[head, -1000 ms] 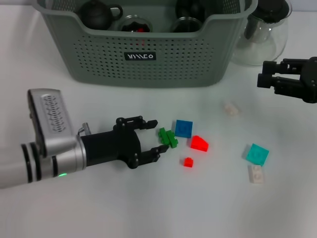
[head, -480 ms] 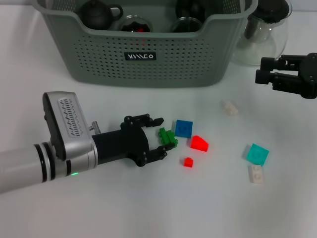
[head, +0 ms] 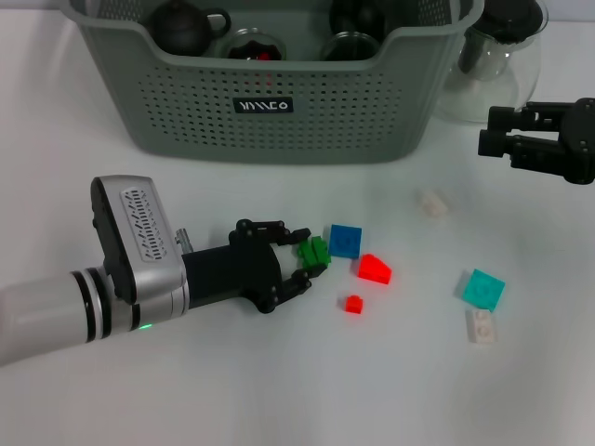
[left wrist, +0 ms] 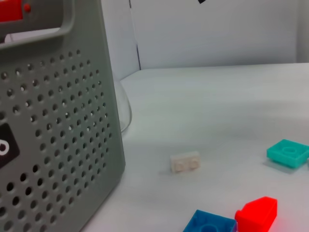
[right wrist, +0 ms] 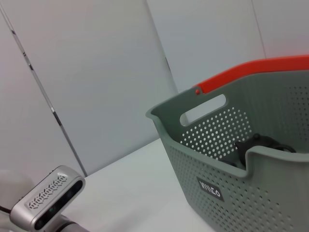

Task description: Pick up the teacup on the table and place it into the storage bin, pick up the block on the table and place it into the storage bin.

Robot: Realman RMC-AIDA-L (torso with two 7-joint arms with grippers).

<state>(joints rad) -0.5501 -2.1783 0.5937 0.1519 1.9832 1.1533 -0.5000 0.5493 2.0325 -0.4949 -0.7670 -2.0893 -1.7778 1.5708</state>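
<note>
My left gripper (head: 311,252) lies low over the table in the head view, with its black fingers (head: 279,228) closed against both sides of a green block (head: 314,251). The grey-green storage bin (head: 279,121) stands at the back, and its perforated wall fills part of the left wrist view (left wrist: 58,121) and the right wrist view (right wrist: 251,193). Inside it are a dark teapot (head: 181,26) and glass cups. No teacup shows on the table. My right gripper (head: 487,132) hangs open at the right edge, away from the blocks.
Loose blocks lie right of the green one: a blue (head: 345,241), a red (head: 374,269), a small red (head: 352,304), a teal (head: 483,289) and two white ones (head: 482,326) (head: 432,203). A clear glass jug (head: 497,65) stands right of the bin.
My left gripper slid right to the green block and its fingers narrowed onto it; the block shifted slightly. The right gripper shifted a little, then held still.
</note>
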